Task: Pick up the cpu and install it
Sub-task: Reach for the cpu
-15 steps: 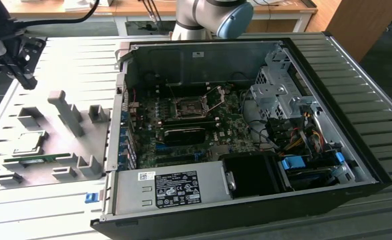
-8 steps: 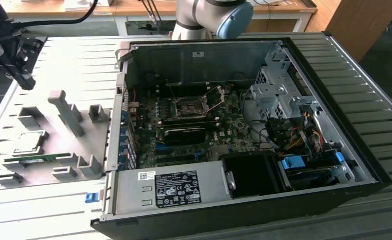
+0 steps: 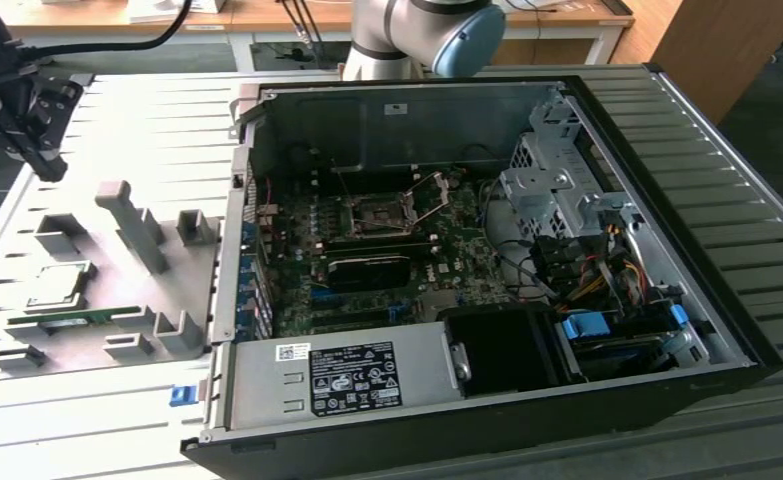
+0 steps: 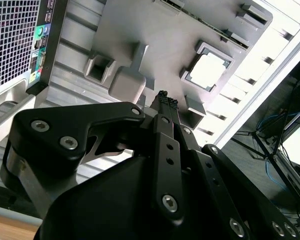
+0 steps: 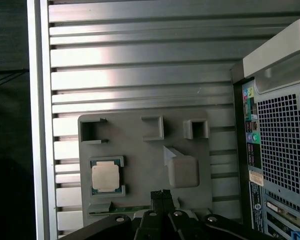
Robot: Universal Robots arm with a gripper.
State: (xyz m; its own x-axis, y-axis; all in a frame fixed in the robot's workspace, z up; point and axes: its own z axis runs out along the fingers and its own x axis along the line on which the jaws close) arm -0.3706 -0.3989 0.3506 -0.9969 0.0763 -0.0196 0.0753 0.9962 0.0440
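Now then, the gripper (image 4: 166,99) hangs above the grey fixture plate (image 5: 140,145), its two black fingers pinched together into a narrow point with nothing between them. And there's the cpu (image 5: 105,176): a small flat square with a pale silvery metal lid, notched at the corners and rimmed by a thin green edge, lying flat in its own framed recess on that plate. In the second wrist view it glares almost white under the light. The fingertips sit near it but off to one side, closer to the raised block (image 5: 182,170) in the middle of the plate, and touching nothing. A thin green memory stick (image 5: 125,210) lies in a slot just beside the cpu's recess. In the exterior view the plate rests on the ribbed metal bench (image 3: 138,110) at the exterior view's left of the open computer case (image 3: 711,300), and the socket (image 3: 378,212) on the motherboard is well apart from the chip.
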